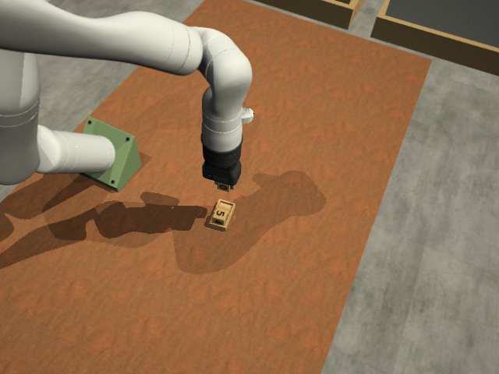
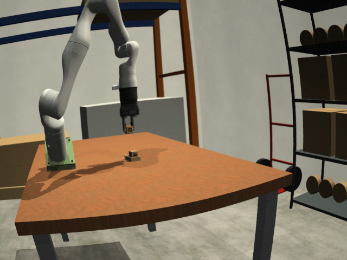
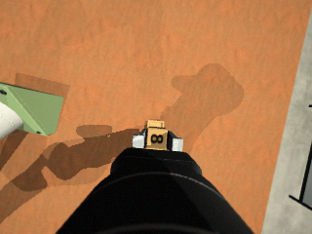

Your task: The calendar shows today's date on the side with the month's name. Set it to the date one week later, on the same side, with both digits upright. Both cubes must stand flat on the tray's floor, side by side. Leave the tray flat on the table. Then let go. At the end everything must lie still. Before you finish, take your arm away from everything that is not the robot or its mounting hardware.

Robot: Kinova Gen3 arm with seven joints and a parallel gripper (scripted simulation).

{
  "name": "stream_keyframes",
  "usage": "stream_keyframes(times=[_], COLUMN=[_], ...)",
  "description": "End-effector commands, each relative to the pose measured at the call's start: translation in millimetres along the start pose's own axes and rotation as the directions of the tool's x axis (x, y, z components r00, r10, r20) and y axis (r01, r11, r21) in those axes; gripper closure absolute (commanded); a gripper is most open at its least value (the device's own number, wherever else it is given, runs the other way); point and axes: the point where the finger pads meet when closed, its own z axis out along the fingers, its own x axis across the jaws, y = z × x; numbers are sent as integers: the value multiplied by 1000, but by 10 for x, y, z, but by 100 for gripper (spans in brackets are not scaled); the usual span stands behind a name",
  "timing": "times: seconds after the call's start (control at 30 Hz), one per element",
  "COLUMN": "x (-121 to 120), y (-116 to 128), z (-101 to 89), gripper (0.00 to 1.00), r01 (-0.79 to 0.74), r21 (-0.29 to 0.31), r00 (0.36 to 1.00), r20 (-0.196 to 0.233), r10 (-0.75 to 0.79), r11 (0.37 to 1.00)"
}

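A small wooden calendar tray lies flat on the orange table top. One digit cube (image 1: 220, 213) stands in it with a 5 facing up; the tray's other half is empty. The tray also shows in the exterior view (image 2: 132, 156). My gripper (image 1: 223, 187) hangs well above the table, just behind the tray, pointing down. It is shut on the second digit cube (image 3: 157, 136), which shows an 8 toward the wrist camera and a 0 on a side face (image 2: 129, 129). The tray's month side is too small to read.
The arm's green base mount (image 1: 112, 153) stands at the table's left. The table's right edge (image 1: 362, 249) drops to grey floor. Wooden bins (image 1: 435, 28) lie at the far back. Shelves with boxes (image 2: 319, 106) stand to the right.
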Motion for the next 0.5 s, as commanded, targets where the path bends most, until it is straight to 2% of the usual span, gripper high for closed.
stream_keyframes(times=[0.0, 0.2, 0.47], x=[-2, -3, -9], y=[-1, -2, -6], z=[24, 102, 353], gripper=[43, 43, 43], r01=[1, 1, 1], r21=[0, 0, 0], r00=[1000, 1000, 1000], r20=[1, 1, 1], r10=[-1, -1, -1], r11=[1000, 1000, 1000])
